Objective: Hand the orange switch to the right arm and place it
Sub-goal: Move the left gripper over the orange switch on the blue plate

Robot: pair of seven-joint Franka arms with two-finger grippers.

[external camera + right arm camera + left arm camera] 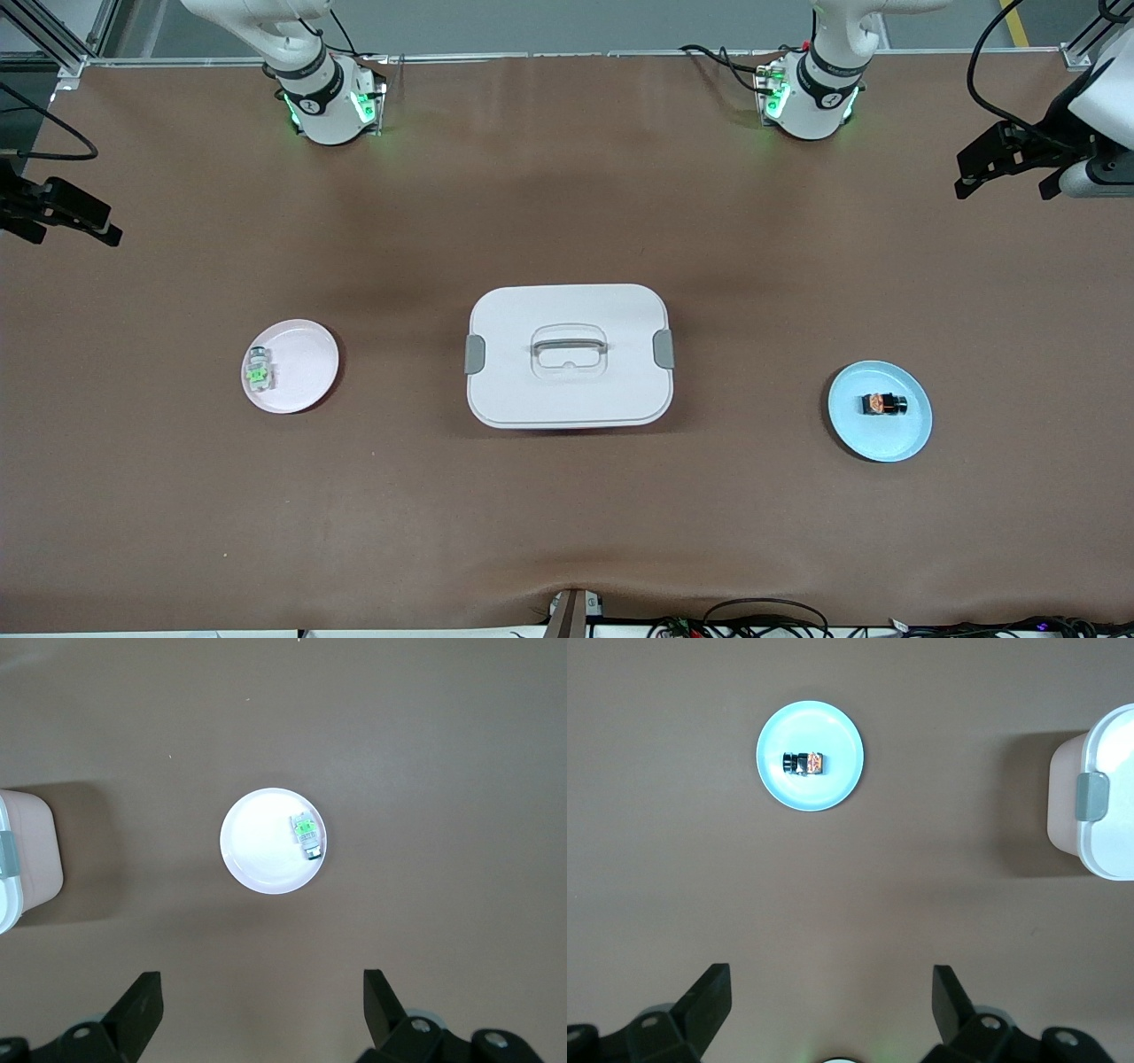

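The orange switch, a tiny black block with an orange-red middle, lies on a light blue plate toward the left arm's end of the table. In the left wrist view the switch lies on the same plate. My left gripper hangs open and empty, high over that end of the table, apart from the plate. My right gripper hangs open and empty, high over the right arm's end of the table.
A white lidded container with a handle and grey clips stands mid-table, between the plates; its edge shows in both wrist views. A pink plate toward the right arm's end holds a pale block with a green middle.
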